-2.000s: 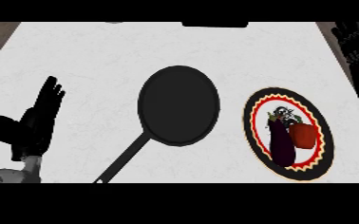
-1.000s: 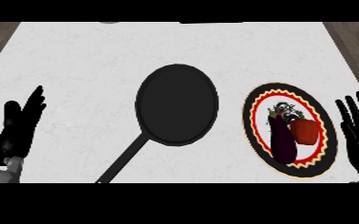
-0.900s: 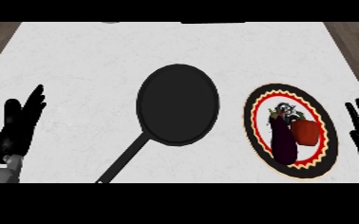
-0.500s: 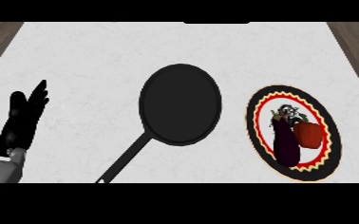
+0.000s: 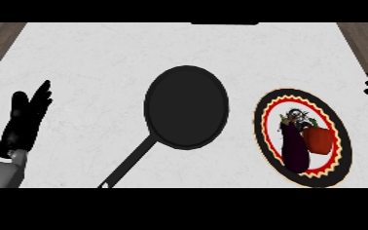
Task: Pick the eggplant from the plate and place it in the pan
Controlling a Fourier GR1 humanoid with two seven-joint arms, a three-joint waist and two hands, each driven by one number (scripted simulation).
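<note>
Black and open, fingers straight and pointing up the bench, the left robot hand (image 5: pixel 25 122) rests at the near left edge; it holds nothing. The right robot hand shows only as a tiny black sliver of fingertip at the far right edge, too little to judge its fingers. Just to the right of the left hand and a little farther out comes the pan (image 5: pixel 185 106), its handle running back toward the near edge and its round dish bare. Well beyond the pan, on the far right side from that hand, sits the plate (image 5: pixel 271 108) with the eggplant (image 5: pixel 293 147) on it, touching a red vegetable (image 5: pixel 318 140) on its right. The eggplant's long axis runs near to far, stem end away from the robot. Judged from this, the right arm's side is much the nearer, and the left hand would have to cross over the pan.
</note>
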